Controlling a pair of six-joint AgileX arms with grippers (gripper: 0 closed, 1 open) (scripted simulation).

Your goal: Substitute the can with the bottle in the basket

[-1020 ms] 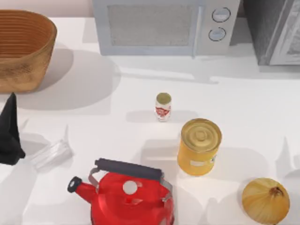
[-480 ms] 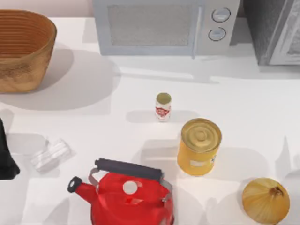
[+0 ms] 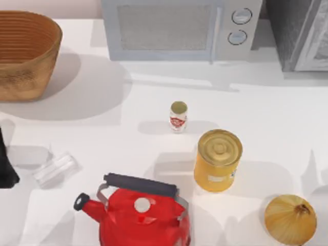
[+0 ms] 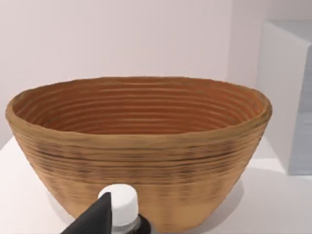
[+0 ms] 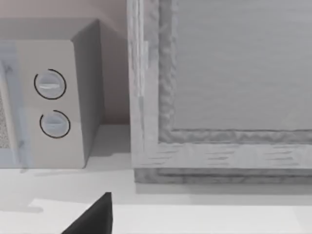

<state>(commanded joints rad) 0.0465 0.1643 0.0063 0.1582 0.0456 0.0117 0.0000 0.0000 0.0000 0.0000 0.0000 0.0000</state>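
The small red-and-white can point(image 3: 178, 117) stands upright on the table, in front of the microwave. The tan wicker basket point(image 3: 25, 51) sits at the back left; in the left wrist view the basket point(image 4: 141, 141) looms close ahead, its inside holding nothing I can see. My left gripper point(image 3: 5, 166) is at the table's left edge, in front of the basket. It is open around the dark bottle, whose white cap point(image 4: 121, 204) rises beside a black finger point(image 4: 95, 219). My right gripper point(image 5: 95, 219) is parked facing the appliances at the back right.
A clear ribbed object point(image 3: 55, 169) lies just right of my left gripper. A red kettle point(image 3: 141, 212), a large yellow can point(image 3: 218, 160) and an onion point(image 3: 290, 219) stand along the front. A microwave point(image 3: 179, 28) and a grey appliance point(image 3: 300, 31) line the back.
My left gripper has slid left toward the picture's edge and a little nearer the front. The can and the other objects have stayed put.
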